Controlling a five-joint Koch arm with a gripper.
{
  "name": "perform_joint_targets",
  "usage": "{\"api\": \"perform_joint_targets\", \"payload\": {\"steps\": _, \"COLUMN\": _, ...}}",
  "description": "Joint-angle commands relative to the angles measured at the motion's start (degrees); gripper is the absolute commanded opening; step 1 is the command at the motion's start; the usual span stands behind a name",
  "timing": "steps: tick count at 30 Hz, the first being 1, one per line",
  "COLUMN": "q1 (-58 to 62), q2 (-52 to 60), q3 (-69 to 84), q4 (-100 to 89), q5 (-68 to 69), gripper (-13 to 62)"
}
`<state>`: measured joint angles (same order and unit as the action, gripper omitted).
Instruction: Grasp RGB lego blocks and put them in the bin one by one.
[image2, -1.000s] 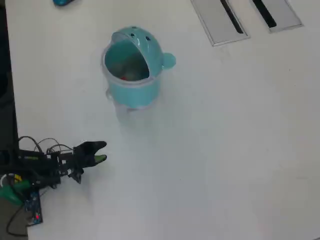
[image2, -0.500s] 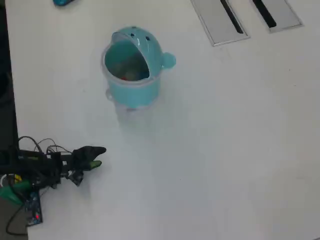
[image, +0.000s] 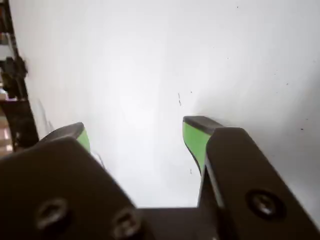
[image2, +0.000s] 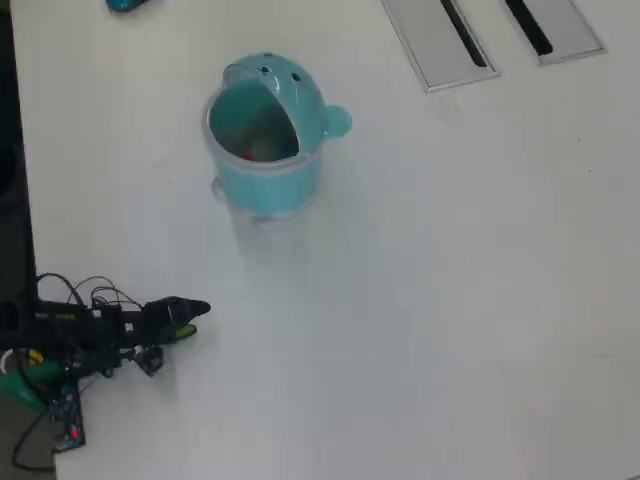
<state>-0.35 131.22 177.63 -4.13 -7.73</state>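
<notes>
We found the end effector (image: 135, 134) spread wide in the wrist view, its 2 green-padded fingertips (image: 194, 137) well apart with only bare white bench (image: 150, 60) between them and nothing held. A few tiny dark specks marked the bench surface ahead of the tips. Along the left edge of that view we saw a dark strip of cabling and hardware, too blurred to identify.

In the overhead view the arm (image2: 90, 325) lay low at the left edge of the bench (image2: 450, 300), its black links stretched out toward the right and the end effector (image2: 190, 312) at the tip, green showing on it. Loose black wires looped over the arm, and a small circuit board (image2: 66, 410) sat just below it near the bench edge.

The teal bin (image2: 265, 135) stood well apart from the arm, toward the upper middle of the overhead view, its round mouth facing the camera and its lid tipped back. Inside it we could make out something pale with a hint of colour, too blurred to tell what it was. We saw no lego blocks lying on the open bench in either view.

At the top right, 2 grey slotted panels (image2: 440, 40) were set into the bench.
</notes>
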Motion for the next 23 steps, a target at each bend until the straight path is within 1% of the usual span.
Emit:
{"api": "perform_joint_targets", "payload": {"steps": 1, "q1": -0.09, "q2": 4.13, "q3": 4.04, "q4": 6.50, "q5": 1.32, "gripper": 34.5}}
{"api": "perform_joint_targets", "payload": {"steps": 23, "q1": 0.00, "q2": 3.87, "q3": 3.96, "q4": 5.98, "q5": 1.23, "gripper": 34.6}}
